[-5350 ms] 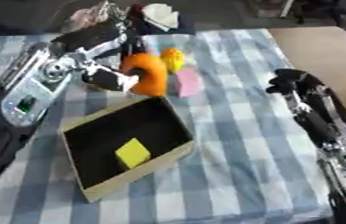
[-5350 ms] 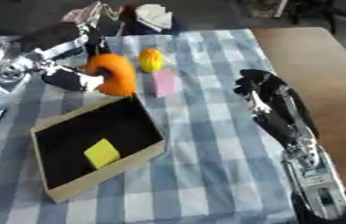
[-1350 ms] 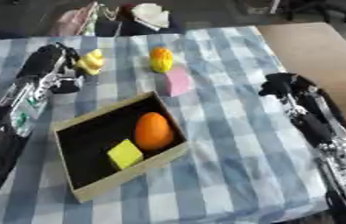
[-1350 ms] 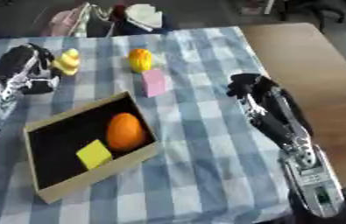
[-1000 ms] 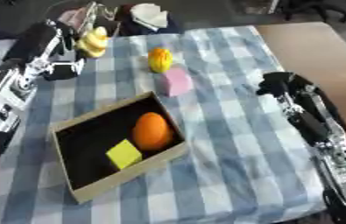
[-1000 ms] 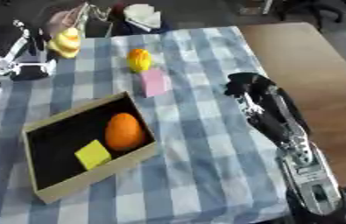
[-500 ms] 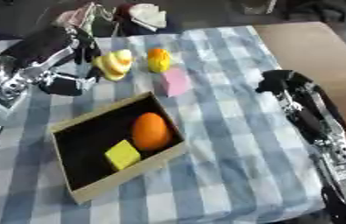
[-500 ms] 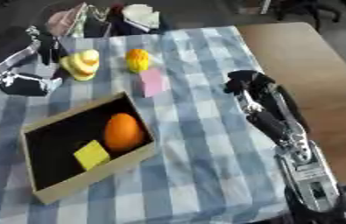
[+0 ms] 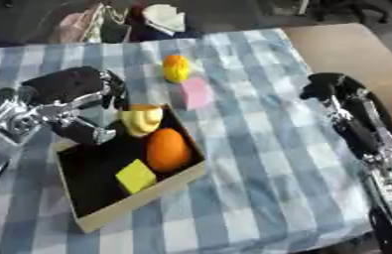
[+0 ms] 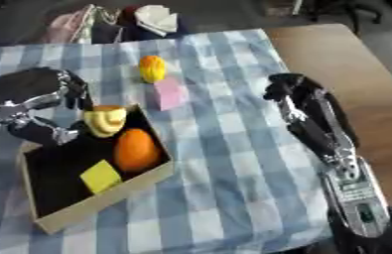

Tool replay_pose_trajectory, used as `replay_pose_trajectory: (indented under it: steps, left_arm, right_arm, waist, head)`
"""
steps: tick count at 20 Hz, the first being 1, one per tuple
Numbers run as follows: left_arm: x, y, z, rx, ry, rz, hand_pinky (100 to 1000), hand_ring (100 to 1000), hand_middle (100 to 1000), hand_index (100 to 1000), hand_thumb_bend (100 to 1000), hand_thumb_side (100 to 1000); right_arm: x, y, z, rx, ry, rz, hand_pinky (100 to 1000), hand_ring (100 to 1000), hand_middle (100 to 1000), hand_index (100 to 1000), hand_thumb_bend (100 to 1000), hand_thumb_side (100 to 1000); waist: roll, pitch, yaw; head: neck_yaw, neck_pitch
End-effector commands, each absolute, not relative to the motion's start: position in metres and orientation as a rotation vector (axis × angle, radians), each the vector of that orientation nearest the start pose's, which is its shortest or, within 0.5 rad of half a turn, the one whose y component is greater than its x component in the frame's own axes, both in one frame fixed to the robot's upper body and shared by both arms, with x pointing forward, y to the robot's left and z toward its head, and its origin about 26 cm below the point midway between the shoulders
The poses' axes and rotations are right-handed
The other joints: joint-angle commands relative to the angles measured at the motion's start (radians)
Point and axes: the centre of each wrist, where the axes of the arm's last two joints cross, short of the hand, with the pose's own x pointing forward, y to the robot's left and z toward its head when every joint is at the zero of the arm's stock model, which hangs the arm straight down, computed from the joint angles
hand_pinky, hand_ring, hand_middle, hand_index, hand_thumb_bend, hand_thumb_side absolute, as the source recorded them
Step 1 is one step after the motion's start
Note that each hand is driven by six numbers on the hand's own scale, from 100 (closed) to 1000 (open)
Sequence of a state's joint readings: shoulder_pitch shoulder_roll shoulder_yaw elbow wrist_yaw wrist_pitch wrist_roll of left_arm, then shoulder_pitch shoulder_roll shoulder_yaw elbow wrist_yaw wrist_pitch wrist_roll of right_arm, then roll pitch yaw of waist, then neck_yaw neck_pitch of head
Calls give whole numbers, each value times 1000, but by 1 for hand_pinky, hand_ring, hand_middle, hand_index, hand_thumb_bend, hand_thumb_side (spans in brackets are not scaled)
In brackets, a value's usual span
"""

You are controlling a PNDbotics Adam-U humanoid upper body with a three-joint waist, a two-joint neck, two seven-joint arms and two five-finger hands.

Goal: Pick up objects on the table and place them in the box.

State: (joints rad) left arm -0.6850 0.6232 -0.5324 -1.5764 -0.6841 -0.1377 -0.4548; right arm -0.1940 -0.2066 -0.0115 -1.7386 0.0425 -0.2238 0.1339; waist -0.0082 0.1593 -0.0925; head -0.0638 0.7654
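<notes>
Two items remain on the desk (image 9: 260, 149). A pale yellow object (image 9: 142, 119) is gripped by the left hand (image 9: 77, 106) directly over the box (image 9: 147, 191) far corner; the right hand (image 9: 342, 94) rests curled, well apart.

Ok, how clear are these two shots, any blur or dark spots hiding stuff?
Left eye view: soft all over, left hand smeared at the pale yellow object. Right eye view: equally soft; the box interior is dark, yet the orange and yellow block stand out. No glare on the checked cloth.
</notes>
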Motion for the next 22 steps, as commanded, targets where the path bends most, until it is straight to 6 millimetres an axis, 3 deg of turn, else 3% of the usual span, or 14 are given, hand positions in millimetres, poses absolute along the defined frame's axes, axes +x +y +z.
replay_pose_trajectory:
  steps: [1, 6, 11, 16, 22]
  left_arm:
    - [379, 209, 184, 713, -1506, -1975, 658, 585, 608, 756, 317, 100]
    - [383, 215, 183, 792, -1507, -1891, 686, 617, 658, 812, 396, 252]
    - [377, 225, 202, 835, -1623, -1702, 685, 609, 652, 814, 408, 371]
    - [362, 235, 221, 815, -1771, -1465, 682, 595, 630, 798, 318, 433]
    - [329, 252, 225, 640, -2003, -1068, 666, 573, 598, 768, 213, 468]
  right_arm:
    - [317, -270, 107, -89, -2145, 421, 780, 629, 592, 735, 100, 587]
    - [317, -270, 107, -89, -2142, 420, 781, 629, 592, 734, 100, 588]
    - [317, -271, 106, -95, -2140, 416, 781, 630, 593, 735, 100, 588]
    - [319, -273, 109, -112, -2142, 418, 781, 629, 593, 743, 100, 574]
    - [341, -287, 144, -248, -2182, 555, 785, 635, 599, 758, 100, 483]
  waist:
    - [12, -18, -1]
    - [9, -18, 4]
    - [9, -16, 8]
    - [4, -15, 16]
    - [1, -16, 39]
  head:
    - [-3, 5]
    - [-7, 5]
    - [-12, 5]
    - [-19, 5]
    - [-36, 5]
